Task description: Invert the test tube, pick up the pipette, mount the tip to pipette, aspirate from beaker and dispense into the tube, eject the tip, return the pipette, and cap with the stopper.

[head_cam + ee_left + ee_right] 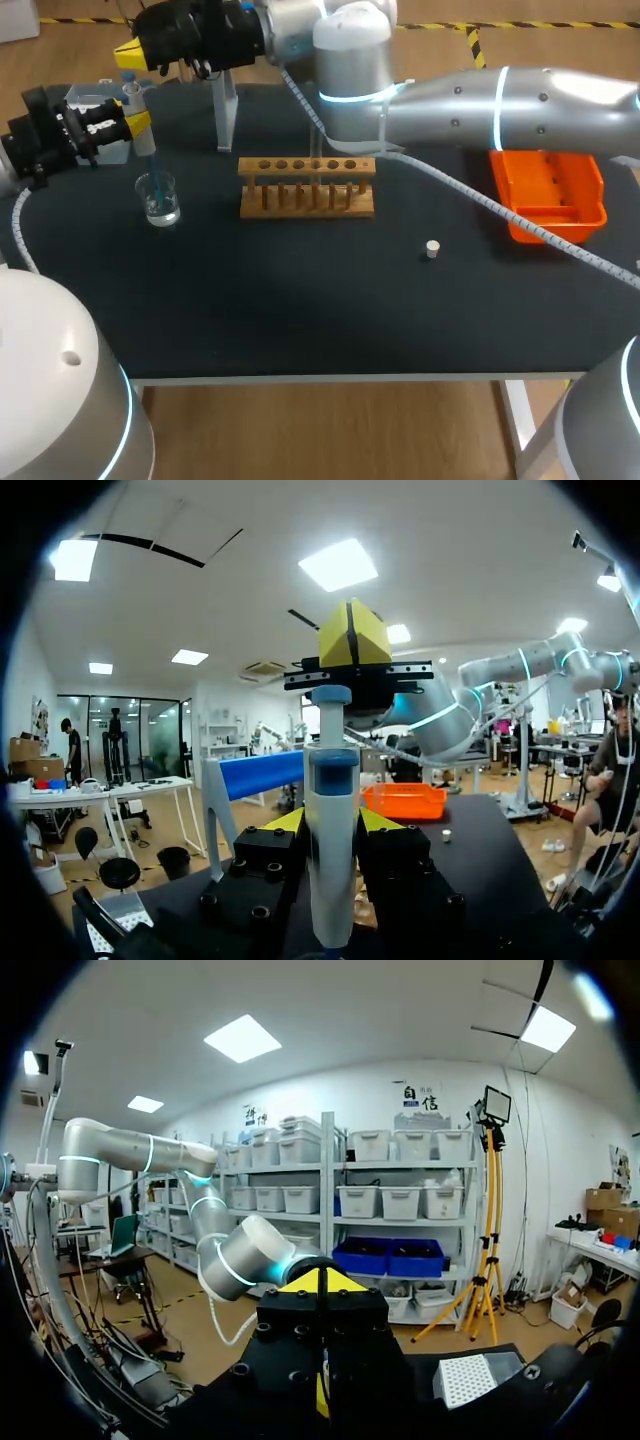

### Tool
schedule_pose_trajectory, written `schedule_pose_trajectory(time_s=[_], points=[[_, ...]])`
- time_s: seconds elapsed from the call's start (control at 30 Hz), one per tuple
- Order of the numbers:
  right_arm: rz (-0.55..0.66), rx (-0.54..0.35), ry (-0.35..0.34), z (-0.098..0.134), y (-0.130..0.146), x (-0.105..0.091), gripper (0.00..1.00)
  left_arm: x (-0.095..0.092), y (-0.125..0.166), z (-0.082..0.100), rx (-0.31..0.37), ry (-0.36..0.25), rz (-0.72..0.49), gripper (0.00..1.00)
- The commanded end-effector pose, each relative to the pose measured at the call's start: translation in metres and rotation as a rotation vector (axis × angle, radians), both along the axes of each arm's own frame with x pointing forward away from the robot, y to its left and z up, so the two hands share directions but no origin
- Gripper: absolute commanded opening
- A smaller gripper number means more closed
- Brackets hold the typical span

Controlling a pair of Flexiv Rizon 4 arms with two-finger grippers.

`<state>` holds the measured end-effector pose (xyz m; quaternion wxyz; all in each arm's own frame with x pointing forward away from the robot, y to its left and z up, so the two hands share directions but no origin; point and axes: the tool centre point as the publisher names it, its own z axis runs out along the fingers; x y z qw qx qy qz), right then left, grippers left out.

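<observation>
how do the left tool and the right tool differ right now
The left tool is shut on the pipette, fingers apart; the right tool is shut with nothing between its fingers. The left tool holds the pipette upright at the beaker; the right tool sits just above the pipette's top. Both have yellow tips.
</observation>
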<state>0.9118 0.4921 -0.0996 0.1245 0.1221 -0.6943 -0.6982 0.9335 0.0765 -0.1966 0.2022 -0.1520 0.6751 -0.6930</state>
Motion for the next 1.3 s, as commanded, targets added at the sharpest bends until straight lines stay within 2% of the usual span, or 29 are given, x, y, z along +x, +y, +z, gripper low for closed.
schedule_pose_trajectory(time_s=[0.03, 1.3], points=[[0.017, 0.003, 0.002, -0.006, 0.005, 0.006, 0.00, 0.000, 0.001, 0.000, -0.002, -0.002, -0.004, 0.00], [0.018, -0.014, 0.014, -0.028, 0.013, 0.006, 0.00, 0.000, 0.001, 0.000, -0.002, -0.002, -0.004, 0.00]])
